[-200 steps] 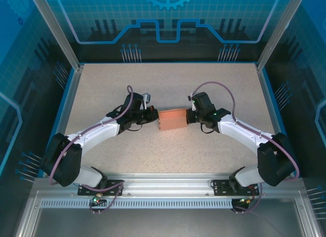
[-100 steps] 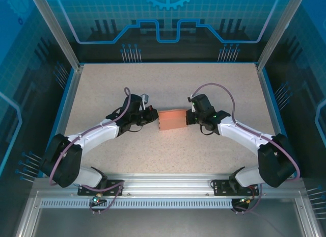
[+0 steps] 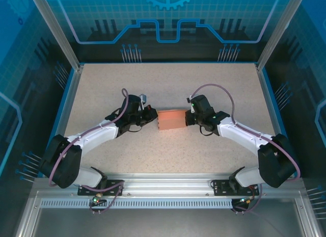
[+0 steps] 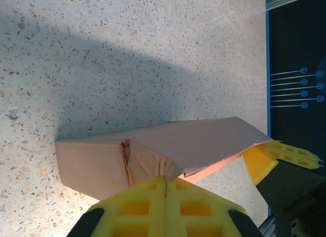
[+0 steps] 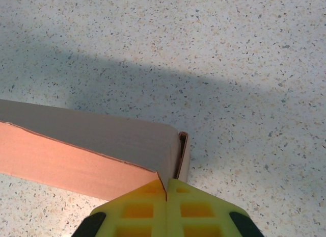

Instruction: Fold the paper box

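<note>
Sitting between the two end effectors, the paper box (image 3: 171, 120) is held above the speckled worktop (image 3: 153, 79). Its one end meets the tips of the left end effector (image 3: 154, 116) and its other end meets the tips of the right end effector (image 3: 189, 117). Both end effectors are closed, their yellow pads (image 4: 142, 199) pressed flat together with no gap. The wrist views do not settle whether any cardboard is pinched in the seam. From the left wrist, the box lies just ahead of the tips and runs away from them at a slant, with a yellow pad of the right end effector at its far corner. The box is a small salmon-pink rectangular carton, assembled but soft-looking. The end facing the left end effector shows tucked flaps with a creased, slightly crumpled seam. From the right wrist, the end nearest those tips shows a thin flap edge standing slightly off the side wall. One long face is plain pink and the shaded top reads duller. Beyond both end effectors bare worktop stretches to the blue border (image 3: 163, 63), and more lies open to either outer side of them.
</note>
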Controlling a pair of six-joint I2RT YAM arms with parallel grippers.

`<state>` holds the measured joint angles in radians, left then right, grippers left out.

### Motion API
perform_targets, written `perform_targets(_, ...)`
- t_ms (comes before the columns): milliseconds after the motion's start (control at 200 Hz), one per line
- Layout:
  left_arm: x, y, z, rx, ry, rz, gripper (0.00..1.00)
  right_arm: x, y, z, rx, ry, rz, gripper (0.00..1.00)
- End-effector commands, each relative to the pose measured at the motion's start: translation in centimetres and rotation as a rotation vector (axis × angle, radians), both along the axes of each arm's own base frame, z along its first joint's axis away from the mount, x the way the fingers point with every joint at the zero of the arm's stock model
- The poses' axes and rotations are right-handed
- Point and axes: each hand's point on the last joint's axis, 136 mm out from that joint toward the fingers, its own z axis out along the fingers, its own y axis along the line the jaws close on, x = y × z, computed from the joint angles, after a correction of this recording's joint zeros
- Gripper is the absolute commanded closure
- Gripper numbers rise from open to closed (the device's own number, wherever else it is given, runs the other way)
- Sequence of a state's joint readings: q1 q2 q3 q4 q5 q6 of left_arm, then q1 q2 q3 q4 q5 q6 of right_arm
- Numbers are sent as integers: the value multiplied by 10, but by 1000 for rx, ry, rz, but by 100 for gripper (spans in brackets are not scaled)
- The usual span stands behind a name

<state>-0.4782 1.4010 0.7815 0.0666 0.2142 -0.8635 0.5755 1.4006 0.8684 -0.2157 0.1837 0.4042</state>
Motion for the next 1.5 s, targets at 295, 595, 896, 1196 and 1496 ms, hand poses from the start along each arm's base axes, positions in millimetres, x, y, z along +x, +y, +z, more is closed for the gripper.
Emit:
perform_targets(295,-9,11,-14,78,2,-14,100,-21,5,-14,-24,91,56,96)
perform_targets(595,-21,21,-36,244,-40,-109,100,-19,2,-16,-39,74,65,96)
perform_targets(896,-24,27,-42,339,-92,-137,100,-20,1,-16,-53,52,90,96)
perform_targets(1196,-31,25,-47,414,-164,-212,97,-23,0,-27,-85,28,131,96)
perform_targets(1496,-33,18,-22,368,-240,-242,66,-24,-1,-27,-101,7,121,97)
